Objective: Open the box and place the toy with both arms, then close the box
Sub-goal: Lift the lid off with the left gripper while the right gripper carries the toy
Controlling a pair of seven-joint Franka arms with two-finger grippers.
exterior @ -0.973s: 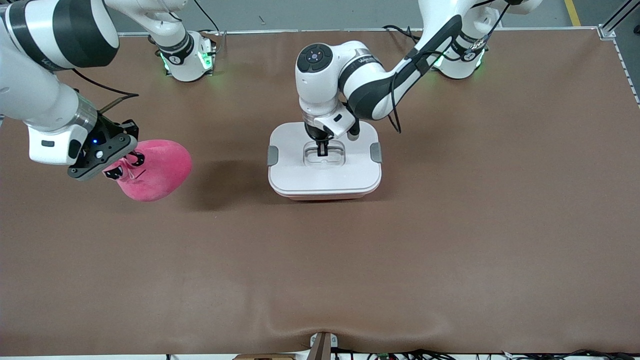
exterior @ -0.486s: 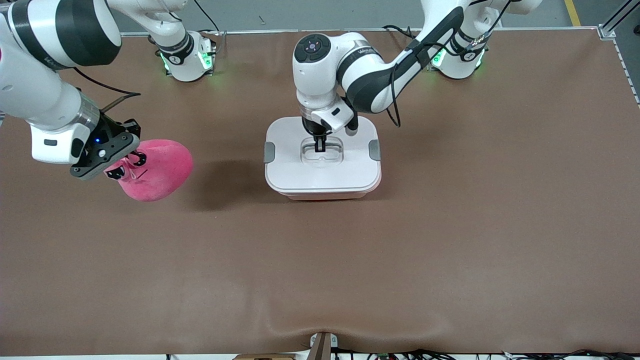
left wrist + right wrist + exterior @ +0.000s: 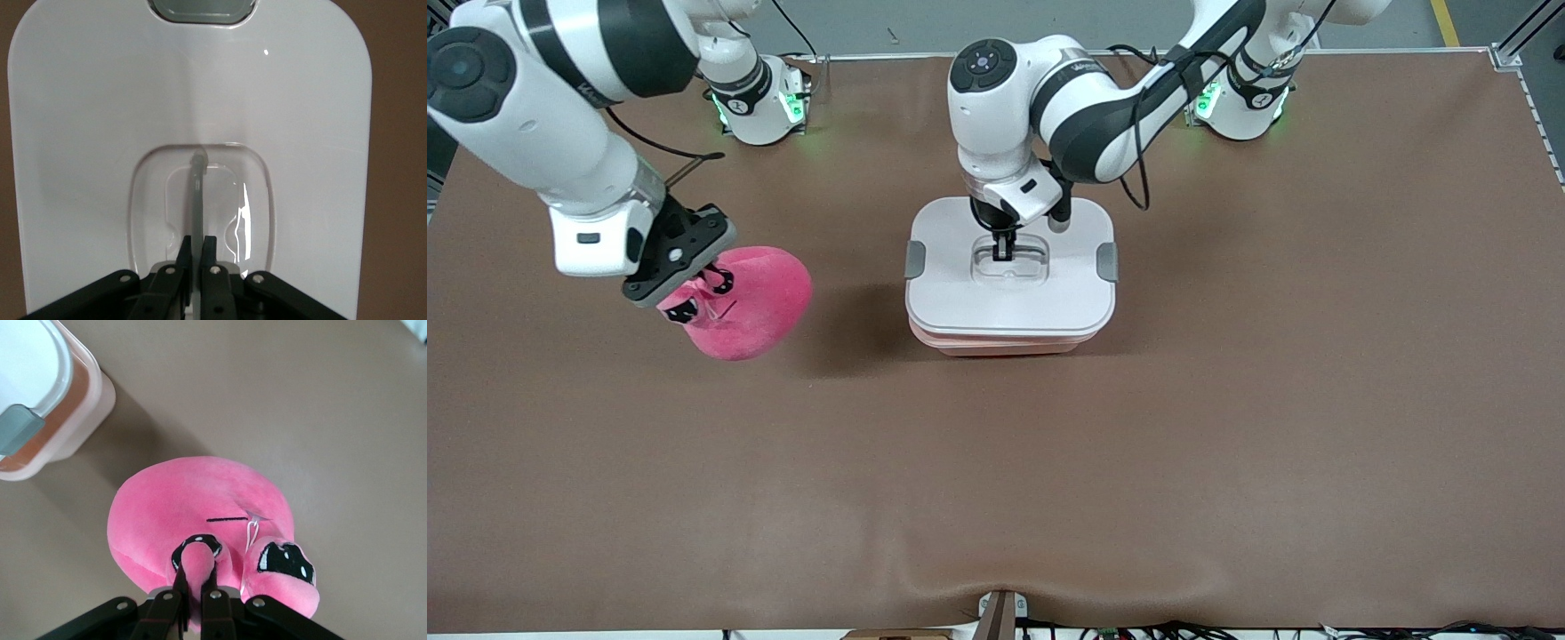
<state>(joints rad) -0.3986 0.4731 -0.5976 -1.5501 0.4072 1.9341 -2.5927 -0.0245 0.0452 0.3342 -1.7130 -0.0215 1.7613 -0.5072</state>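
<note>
The opening step is in hand. Nearest the camera, the toy (image 3: 747, 302) hangs over the desk (image 3: 1227, 427) toward the right arm's end, its nub clenched in the right end effector (image 3: 195, 595). Farther off, the left end effector (image 3: 196, 257) grips the lid (image 3: 1010, 276) by its clear handle (image 3: 197, 193), raised just off the pink base (image 3: 1005, 344). Next, I judge, the lid must clear the base before the toy goes in. The base's contents are hidden.

Bright, even light; soft shadows
</note>
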